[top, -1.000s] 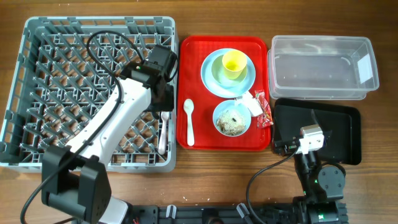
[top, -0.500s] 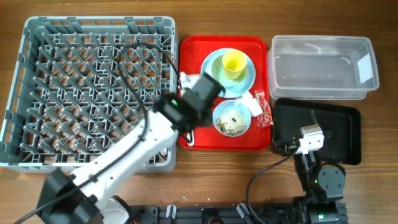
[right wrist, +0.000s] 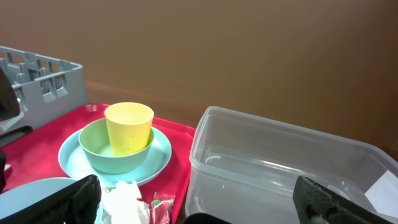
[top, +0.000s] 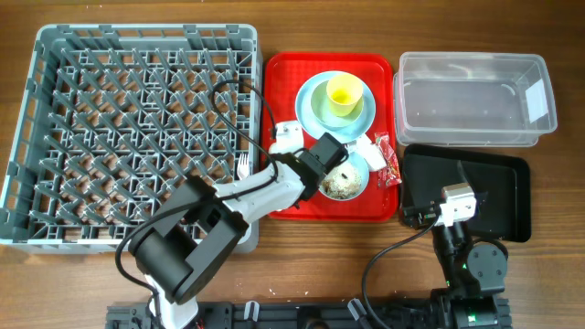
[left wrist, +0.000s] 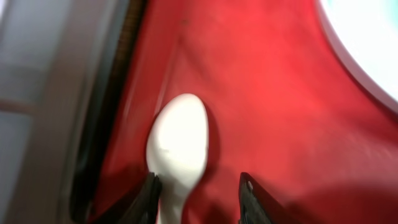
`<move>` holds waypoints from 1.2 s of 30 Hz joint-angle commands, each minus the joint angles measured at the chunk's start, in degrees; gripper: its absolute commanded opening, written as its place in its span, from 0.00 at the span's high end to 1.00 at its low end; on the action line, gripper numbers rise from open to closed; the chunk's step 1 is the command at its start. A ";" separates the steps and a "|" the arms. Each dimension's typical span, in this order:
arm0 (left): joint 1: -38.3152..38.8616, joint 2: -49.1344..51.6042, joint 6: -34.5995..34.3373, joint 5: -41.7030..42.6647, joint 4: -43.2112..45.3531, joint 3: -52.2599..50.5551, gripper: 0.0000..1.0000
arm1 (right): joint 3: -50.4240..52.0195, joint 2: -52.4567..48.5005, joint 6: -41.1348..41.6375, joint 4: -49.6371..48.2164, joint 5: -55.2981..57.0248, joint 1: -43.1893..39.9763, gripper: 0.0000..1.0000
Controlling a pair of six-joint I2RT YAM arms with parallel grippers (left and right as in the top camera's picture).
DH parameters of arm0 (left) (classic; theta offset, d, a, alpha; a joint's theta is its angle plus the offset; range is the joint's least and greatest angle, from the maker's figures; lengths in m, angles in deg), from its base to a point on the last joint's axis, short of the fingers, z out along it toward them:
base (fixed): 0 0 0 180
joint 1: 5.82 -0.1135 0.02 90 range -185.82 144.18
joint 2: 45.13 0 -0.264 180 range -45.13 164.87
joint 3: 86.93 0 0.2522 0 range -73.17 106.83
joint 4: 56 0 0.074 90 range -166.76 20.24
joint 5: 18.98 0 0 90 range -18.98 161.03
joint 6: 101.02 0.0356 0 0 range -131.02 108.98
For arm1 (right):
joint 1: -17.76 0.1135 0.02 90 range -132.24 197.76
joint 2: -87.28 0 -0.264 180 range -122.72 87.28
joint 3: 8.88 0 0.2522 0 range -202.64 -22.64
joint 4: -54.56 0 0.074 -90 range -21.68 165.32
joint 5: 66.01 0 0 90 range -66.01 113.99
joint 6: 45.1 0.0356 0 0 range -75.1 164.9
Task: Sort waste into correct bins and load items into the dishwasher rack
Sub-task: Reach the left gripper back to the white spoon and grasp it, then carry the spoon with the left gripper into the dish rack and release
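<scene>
1 rack (top: 146, 32), 1 red tray (top: 283, 73), 1 tub (top: 471, 60), 1 plate (top: 311, 114), 1 cup (top: 345, 94); 1 spoon (left wrist: 177, 146)

Left wrist view: you have the left gripper (left wrist: 199, 199) low over the red tray (left wrist: 267, 106), with both dark fingertips (left wrist: 255, 199) at the bottom of the frame and the jaws spread. The white spoon (left wrist: 177, 140) lies flat on the tray, its neck running down just beside one fingertip; contact cannot be told. A pale blue plate (left wrist: 367, 43) rim crosses the top right. The grey rack (left wrist: 37, 112) wall, blurred, fills the left.
</scene>
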 commanded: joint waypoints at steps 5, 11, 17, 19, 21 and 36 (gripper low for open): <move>-2.38 4.70 -0.90 9.46 3.30 -0.26 0.74 | 0.07 0.31 -0.13 -0.17 0.39 -0.24 0.00; -0.98 3.08 0.61 9.42 3.19 -0.24 0.88 | 0.07 0.31 -0.11 -0.17 0.37 -0.24 0.00; -1.01 -11.50 3.91 9.42 1.05 -0.09 0.96 | 0.07 0.31 -0.13 -0.17 0.39 -0.24 0.00; -1.05 -22.43 6.69 9.42 -0.57 -0.07 0.96 | 0.07 0.31 -0.11 -0.17 0.39 -0.24 0.00; -1.55 -30.86 9.64 9.40 -2.34 -0.07 0.96 | 0.07 0.31 -0.11 -0.17 0.39 -0.24 0.00; -20.90 -20.81 15.41 20.61 -15.52 -0.31 0.69 | 0.07 0.31 -0.11 -0.17 0.39 -0.24 0.00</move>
